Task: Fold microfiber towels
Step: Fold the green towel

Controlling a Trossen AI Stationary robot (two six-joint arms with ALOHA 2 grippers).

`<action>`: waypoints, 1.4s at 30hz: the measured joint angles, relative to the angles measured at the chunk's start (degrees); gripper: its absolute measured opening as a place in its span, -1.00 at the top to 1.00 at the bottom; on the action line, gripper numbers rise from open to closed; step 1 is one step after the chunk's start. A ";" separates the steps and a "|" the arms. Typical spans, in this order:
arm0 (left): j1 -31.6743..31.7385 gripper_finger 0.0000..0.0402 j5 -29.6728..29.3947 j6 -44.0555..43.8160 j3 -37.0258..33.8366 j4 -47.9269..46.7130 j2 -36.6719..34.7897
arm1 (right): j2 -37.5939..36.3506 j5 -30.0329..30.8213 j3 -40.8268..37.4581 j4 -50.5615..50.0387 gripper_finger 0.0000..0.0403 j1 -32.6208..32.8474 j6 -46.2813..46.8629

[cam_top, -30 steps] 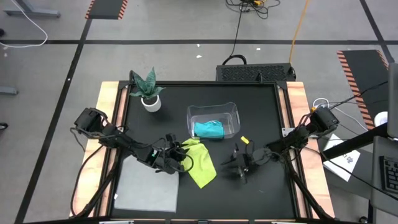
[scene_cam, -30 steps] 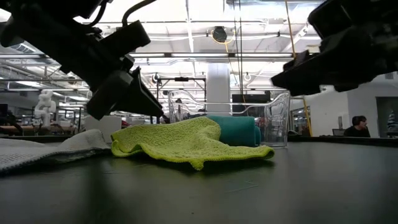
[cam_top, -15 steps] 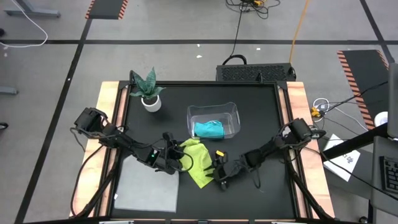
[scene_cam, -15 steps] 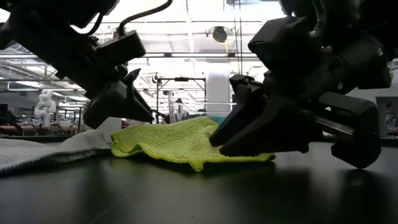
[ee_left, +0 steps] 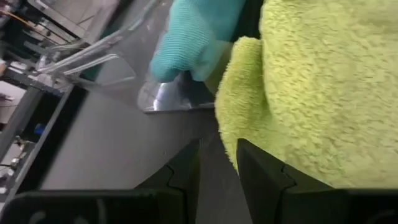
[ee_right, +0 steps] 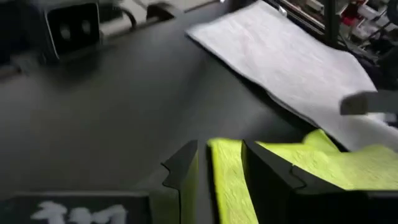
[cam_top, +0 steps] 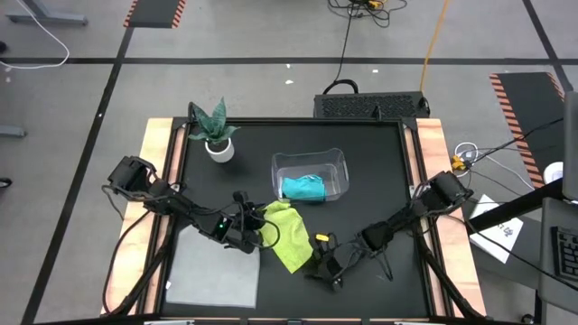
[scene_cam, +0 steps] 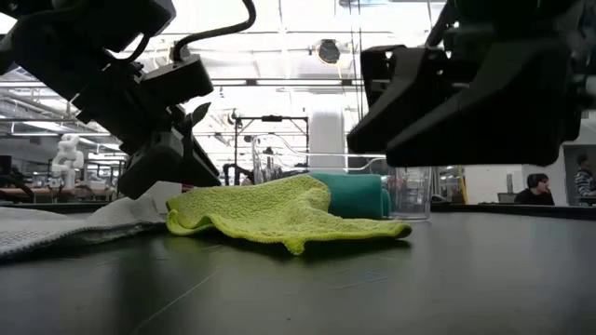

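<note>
Yellow-green towel [cam_top: 289, 236] crumpled, long axis diagonal, bin-side to near-right.

No legible text, label, brand or number is found in any of the views. In the high view, a white sheet of paper [cam_top: 502, 231] with dark print is seen at the right edge of the frame, beside the tabletop [cam_top: 379, 162], but the print cannot be read. A pale smudge at the lower left of the right wrist view cannot be made out.
</note>
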 joint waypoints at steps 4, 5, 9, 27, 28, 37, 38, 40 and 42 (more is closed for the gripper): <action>0.86 0.47 -0.74 -0.31 0.00 0.07 0.00 | 0.23 1.98 2.39 -5.99 0.43 0.35 0.93; 1.09 0.47 -0.71 -0.28 -0.04 0.13 0.01 | 0.31 2.15 2.83 -7.36 0.43 0.35 0.90; 1.74 0.47 -0.69 -0.26 -0.04 0.33 0.01 | 0.26 1.97 4.79 -11.74 0.43 0.27 -0.71; 1.97 0.47 -0.45 -0.46 -0.04 -0.30 0.02 | 7.48 7.67 12.90 -19.07 -0.15 -0.32 -4.30; 1.97 0.47 -0.45 -0.46 -0.04 -0.33 0.02 | 7.88 8.60 13.29 -19.11 -0.14 -0.45 -4.45; 1.82 0.47 2.27 -0.45 -0.04 -0.34 0.02 | 8.72 9.81 13.76 -19.33 0.16 -2.26 0.76; 1.82 0.47 2.44 -0.45 -0.04 -0.33 0.02 | 8.74 10.38 13.76 -19.42 0.23 -2.27 0.84; 1.82 0.47 2.44 -0.63 -0.04 -0.33 0.02 | 8.78 10.96 13.74 -19.53 0.39 -2.31 0.85; 1.82 0.47 2.44 -0.89 -0.04 -0.35 0.02 | 8.78 11.09 13.70 -19.48 0.58 -2.29 1.34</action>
